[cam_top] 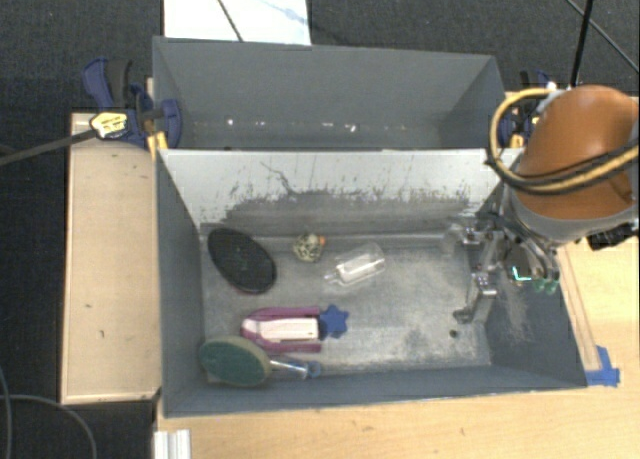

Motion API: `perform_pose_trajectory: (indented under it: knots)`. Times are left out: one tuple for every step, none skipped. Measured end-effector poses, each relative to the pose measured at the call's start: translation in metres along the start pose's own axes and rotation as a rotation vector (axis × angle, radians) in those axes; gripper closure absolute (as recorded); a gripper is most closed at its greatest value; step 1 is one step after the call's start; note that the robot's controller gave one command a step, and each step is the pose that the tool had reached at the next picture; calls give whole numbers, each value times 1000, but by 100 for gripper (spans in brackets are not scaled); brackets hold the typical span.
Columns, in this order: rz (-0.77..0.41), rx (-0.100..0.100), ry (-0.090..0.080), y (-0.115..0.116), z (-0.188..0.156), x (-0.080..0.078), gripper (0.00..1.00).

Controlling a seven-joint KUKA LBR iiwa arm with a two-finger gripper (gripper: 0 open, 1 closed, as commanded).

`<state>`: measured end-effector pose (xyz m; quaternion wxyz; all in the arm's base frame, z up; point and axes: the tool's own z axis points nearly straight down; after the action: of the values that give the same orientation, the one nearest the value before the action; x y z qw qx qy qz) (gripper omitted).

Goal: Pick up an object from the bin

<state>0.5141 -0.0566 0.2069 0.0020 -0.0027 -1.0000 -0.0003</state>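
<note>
My gripper hangs low over the bin's right side, close to the right wall, above bare floor. The nearest loose thing is a clear plastic bottle lying on its side to the gripper's left, well apart from it. A small mottled ball rests just left of the bottle. Nearer the front lies a purple and white packet with a blue piece at its end.
A black oval brush lies at the left. A round green-headed brush sits in the front left corner. The arm with its orange cover stands over the bin's right rim.
</note>
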Motion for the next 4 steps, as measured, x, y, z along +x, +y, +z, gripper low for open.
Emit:
perform_pose_trajectory:
  knots:
    - [-145,-3,-3,81,35,6,0]
    - [-255,0,-9,107,71,-73,0]
    - [-219,0,-1,92,131,-72,0]
    - [-222,1,-7,93,128,-74,100]
